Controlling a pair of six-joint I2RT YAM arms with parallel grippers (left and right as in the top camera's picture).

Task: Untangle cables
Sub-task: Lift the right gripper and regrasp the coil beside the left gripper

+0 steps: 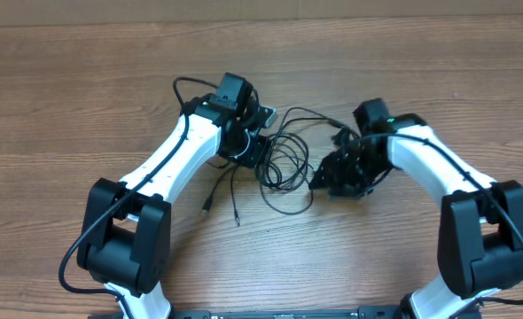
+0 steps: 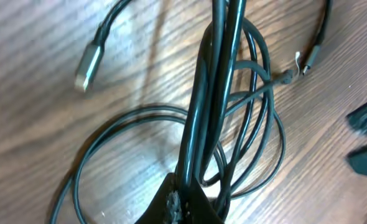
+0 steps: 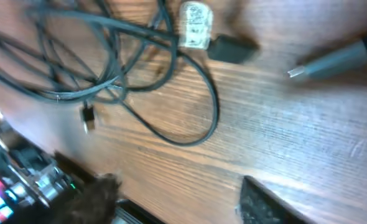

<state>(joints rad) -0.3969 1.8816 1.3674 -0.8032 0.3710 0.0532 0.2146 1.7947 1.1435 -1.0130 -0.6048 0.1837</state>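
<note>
The cables (image 1: 284,164) lie as a loose black tangle on the wood between my two arms. Two plug ends trail toward the front (image 1: 206,211). My left gripper (image 1: 248,142) sits at the tangle's left edge. In the left wrist view it (image 2: 193,208) is shut on a bundle of strands (image 2: 202,112) that runs up from its tips, with a silver plug (image 2: 89,62) lying free to the left. My right gripper (image 1: 341,173) hovers at the tangle's right side. Its fingers (image 3: 264,205) stand apart over bare wood, holding nothing, with a cable loop (image 3: 196,127) just beyond.
A white tag (image 3: 196,25) and a dark plug (image 3: 333,62) lie beyond the right gripper. A small plug tip (image 2: 311,59) rests at the upper right of the left wrist view. The wooden table (image 1: 84,89) extends around the tangle on all sides.
</note>
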